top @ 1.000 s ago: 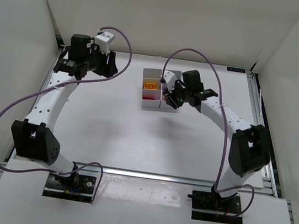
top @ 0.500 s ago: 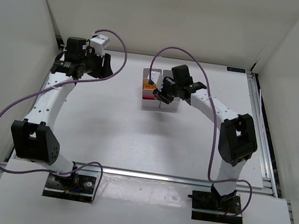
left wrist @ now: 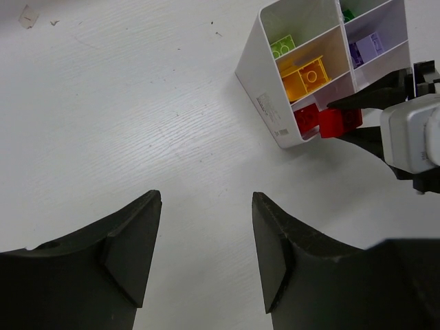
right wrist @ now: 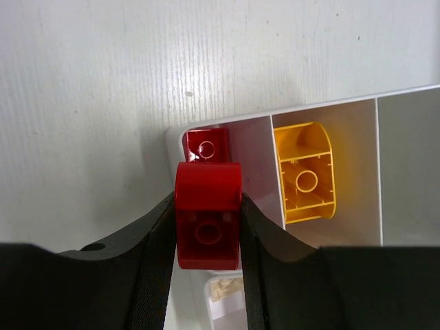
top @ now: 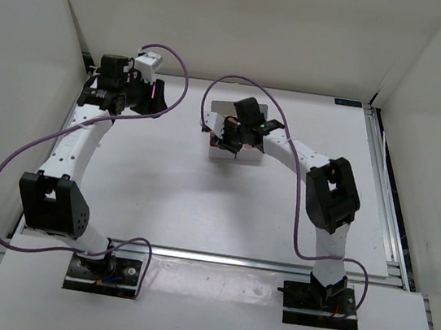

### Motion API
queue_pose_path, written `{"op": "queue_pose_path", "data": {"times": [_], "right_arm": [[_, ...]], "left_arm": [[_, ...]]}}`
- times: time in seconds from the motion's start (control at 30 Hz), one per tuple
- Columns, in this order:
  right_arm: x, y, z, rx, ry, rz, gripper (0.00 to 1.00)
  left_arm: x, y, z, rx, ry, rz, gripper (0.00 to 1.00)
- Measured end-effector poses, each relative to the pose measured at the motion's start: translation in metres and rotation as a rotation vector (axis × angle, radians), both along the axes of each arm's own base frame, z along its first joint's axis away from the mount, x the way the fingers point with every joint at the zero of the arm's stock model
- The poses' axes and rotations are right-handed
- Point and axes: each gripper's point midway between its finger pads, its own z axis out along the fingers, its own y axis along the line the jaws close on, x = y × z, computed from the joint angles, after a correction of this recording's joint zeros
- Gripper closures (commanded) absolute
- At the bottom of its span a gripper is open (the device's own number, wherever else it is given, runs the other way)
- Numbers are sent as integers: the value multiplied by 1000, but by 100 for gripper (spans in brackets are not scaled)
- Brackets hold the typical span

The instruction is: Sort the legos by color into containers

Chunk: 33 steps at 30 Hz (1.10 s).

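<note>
1 red lego [right wrist: 207, 223] in R pincer [right wrist: 207, 203].

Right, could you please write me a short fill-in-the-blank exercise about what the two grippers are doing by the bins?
The held brick in the right gripper is ___ in colour.
The left gripper holds nothing; its jaws stand ___.
The stored brick in the nearest corner of the containers has the ___ colour as the held brick.
Missing words: red; open; same.

White links [top: 75, 145], black joints [top: 51, 203], purple cables [top: 171, 50], possibly metal base plates [top: 102, 273].
</note>
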Motion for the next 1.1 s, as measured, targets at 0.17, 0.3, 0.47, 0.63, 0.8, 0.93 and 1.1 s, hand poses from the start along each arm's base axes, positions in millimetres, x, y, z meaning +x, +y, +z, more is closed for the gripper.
{"op": "queue_pose_path", "data": {"times": [0.17, 0.3, 0.47, 0.63, 0.8, 0.93, 1.1], "right_arm": [[5, -1, -6, -20, -11, -12, 93], [11, -1, -2, -17, -43, -24, 93], [17, 1, 2, -12, -70, -34, 91], [22, 2, 5, -13, -97, -47, 61], [27, 5, 8, -11, -127, -65, 51], [27, 6, 8, -8, -130, -65, 49], [26, 6, 7, -6, -124, -67, 42]], "left_arm": [[0, 0, 0, -1, 0, -1, 34], [0, -1, 0, -2, 0, -3, 34], [1, -1, 0, -4, -3, -4, 34], [1, -1, 0, -5, -3, -6, 34], [3, -2, -1, -5, 0, -7, 34], [5, -2, -5, -8, 11, -9, 34], [7, -4, -6, -16, 15, -16, 34]]}}
